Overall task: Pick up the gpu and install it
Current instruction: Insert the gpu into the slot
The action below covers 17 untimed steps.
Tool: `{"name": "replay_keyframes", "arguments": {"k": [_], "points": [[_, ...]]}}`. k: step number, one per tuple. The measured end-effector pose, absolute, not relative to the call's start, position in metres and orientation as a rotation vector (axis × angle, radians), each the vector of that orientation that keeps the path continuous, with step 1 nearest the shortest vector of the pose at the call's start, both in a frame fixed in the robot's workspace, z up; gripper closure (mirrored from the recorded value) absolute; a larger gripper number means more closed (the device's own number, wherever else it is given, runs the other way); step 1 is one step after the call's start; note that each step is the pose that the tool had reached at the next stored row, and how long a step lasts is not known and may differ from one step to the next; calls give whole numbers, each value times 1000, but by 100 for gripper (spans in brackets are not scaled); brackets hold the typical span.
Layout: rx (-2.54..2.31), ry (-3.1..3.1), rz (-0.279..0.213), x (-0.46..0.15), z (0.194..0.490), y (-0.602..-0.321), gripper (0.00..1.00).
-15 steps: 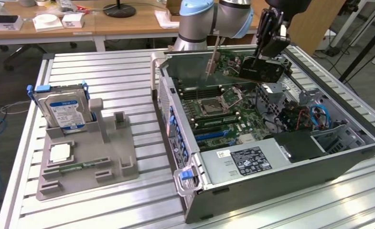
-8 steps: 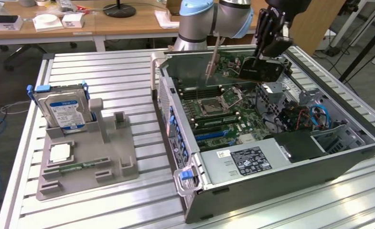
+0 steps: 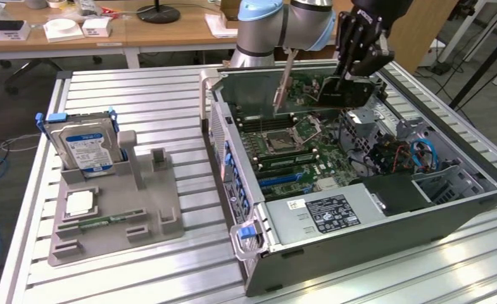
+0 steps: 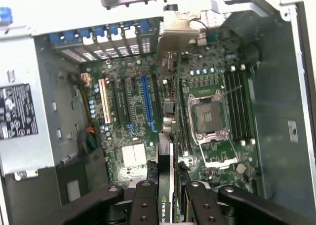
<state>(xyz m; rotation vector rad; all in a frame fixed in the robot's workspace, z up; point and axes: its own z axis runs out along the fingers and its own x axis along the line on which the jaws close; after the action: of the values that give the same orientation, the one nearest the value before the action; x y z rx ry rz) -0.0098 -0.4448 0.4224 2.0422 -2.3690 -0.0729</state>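
Hovering over the open computer case (image 3: 375,250), we carry the gpu (image 3: 339,93) above the motherboard (image 3: 311,166), clamped edge-down directly beneath the gripper (image 3: 351,71), whose jaws are narrowed onto it. Its long axis runs parallel to the blue slot (image 4: 147,101), offset toward the CPU socket (image 4: 207,114). The card is flat and black, with a silver bracket (image 3: 283,79) at one end.

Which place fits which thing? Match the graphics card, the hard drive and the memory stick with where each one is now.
Things:
1. thin black graphics card with silver bracket
2. silver hard drive with blue-white label
3. narrow green memory stick

Places:
A. standing upright in the grey plastic holder
B. lying flat in that holder
C. gripped by the tool above the open grey computer case

Pairs: 1-C, 2-A, 3-B.
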Motion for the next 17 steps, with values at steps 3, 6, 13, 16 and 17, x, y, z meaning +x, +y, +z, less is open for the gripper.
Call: {"name": "replay_keyframes", "arguments": {"k": [3, 6, 13, 16, 17], "points": [[2104, -2313, -72, -10, 422, -445, 74], [2166, -2253, -72, -10, 422, -445, 74], [2230, -2188, -71, -10, 422, -445, 74], [2231, -2188, -69, -10, 421, -445, 74], [2233, -2188, -67, -10, 420, -445, 74]]}}
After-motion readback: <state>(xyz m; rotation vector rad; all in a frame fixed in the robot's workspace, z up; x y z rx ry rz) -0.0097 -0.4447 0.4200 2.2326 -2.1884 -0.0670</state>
